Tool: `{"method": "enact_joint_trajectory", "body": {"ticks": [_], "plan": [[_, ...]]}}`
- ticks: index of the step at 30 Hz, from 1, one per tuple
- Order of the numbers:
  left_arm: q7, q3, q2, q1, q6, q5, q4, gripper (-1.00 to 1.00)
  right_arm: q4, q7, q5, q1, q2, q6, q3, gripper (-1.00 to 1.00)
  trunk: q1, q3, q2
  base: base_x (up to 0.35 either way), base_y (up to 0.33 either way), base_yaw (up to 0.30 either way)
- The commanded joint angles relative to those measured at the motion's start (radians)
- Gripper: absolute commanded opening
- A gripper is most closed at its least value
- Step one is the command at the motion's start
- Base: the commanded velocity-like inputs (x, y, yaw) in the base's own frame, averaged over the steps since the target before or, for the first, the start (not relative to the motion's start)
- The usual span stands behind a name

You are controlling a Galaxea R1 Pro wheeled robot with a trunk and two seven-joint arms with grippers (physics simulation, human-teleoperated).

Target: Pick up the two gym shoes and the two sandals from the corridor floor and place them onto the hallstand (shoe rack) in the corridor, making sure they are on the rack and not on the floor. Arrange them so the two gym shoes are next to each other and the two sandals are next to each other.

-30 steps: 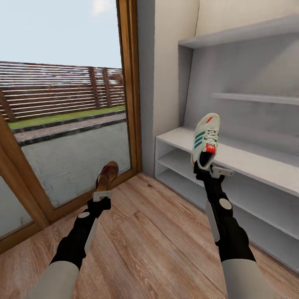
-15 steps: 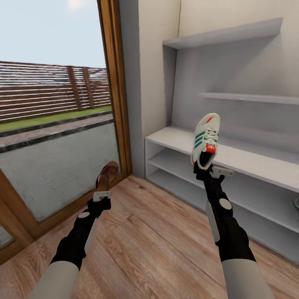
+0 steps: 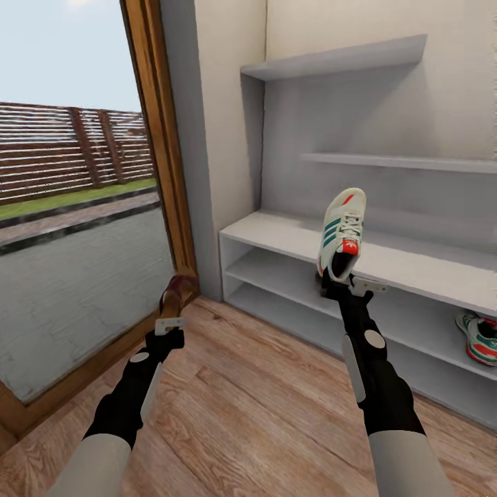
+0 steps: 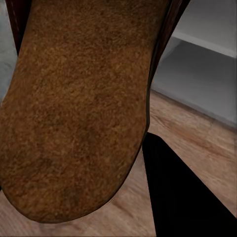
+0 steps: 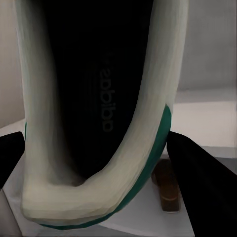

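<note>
Sneaker (image 3: 342, 235) stands toe-up, pinched at its heel by the right gripper (image 3: 343, 281); light but floppy, it is best held by that stiff heel. Left gripper (image 3: 171, 319) clamps a sandal (image 3: 179, 293), flat and light.

Got one gym shoe (image 3: 341, 235) upright in my right end effector (image 3: 343, 283), a brown sandal (image 3: 177, 293) in my left end effector (image 3: 169, 324). Second gym shoe (image 3: 480, 338) sits on the hallstand's (image 3: 290, 238) lower shelf, far right.
</note>
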Motion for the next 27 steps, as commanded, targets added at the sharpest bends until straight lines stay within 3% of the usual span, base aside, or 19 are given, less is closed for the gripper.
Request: {"method": "enact_joint_trajectory", "body": {"ticks": [1,13,27], "plan": [[-0.004,0.003,-0.001,0.0,0.005,-0.013,-0.002,-1.0,0.0,-0.002,-0.001,-0.001,0.001,0.0,-0.001,-1.0,0.0,-0.001,0.0,0.214,0.257,-0.251],[-0.004,0.003,-0.001,0.0,0.005,-0.013,-0.002,-1.0,0.0,-0.002,-0.001,-0.001,0.001,0.0,-0.001,-1.0,0.0,-0.001,0.0,0.098,0.287,-0.251],[-0.004,0.003,-0.001,0.0,0.005,-0.013,-0.002,-1.0,0.0,-0.002,-0.001,-0.001,0.001,0.0,-0.001,-1.0,0.0,-0.001,0.0,0.001,0.057,-0.251]]}}
